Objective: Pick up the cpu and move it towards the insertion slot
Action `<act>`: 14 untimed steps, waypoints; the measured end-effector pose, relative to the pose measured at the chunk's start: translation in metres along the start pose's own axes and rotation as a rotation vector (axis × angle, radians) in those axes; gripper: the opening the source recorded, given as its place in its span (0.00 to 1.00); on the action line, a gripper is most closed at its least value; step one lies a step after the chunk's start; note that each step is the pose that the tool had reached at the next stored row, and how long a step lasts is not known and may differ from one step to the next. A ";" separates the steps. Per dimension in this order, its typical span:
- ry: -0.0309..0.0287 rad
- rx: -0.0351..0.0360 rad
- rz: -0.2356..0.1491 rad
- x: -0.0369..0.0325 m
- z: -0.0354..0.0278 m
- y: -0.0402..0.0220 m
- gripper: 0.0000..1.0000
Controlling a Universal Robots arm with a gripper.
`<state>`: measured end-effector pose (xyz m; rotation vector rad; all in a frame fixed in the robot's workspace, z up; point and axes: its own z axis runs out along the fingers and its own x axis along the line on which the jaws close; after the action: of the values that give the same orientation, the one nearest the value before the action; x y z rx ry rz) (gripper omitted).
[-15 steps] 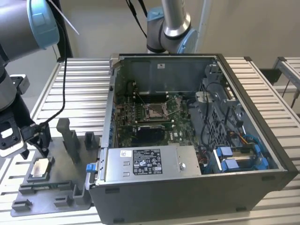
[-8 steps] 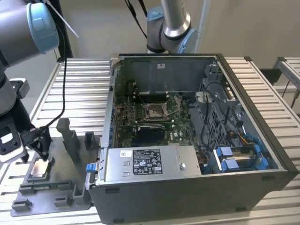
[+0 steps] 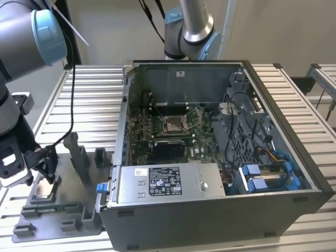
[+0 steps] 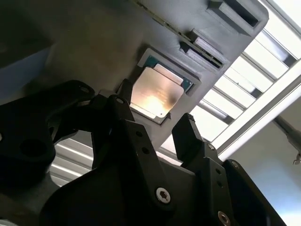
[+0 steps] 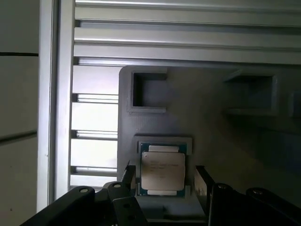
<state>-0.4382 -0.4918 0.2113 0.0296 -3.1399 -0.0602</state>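
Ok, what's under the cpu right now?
The cpu sits silver face up in a square pocket of the grey fixture, with the open gripper straddling it. The pocket's floor is covered by the chip itself.

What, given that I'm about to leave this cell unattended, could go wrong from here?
1. The gripper has its open fingers either side of the cpu, which lies in a snug recess of the grey fixture; an off-centre close might tilt or jam it.
2. The computer case wall stands between the fixture and the insertion slot; a low carry could clip it.
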 end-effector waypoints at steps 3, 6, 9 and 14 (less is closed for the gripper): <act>-0.0002 -0.0001 0.000 0.0000 0.0031 -0.0006 1.00; 0.0000 0.0000 0.000 0.0003 0.0067 -0.0011 1.00; 0.0000 0.0000 0.000 0.0011 0.0106 -0.0014 1.00; -0.0001 -0.0001 0.000 0.0017 0.0174 -0.0021 1.00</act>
<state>-0.4399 -0.4933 0.1939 0.0296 -3.1401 -0.0603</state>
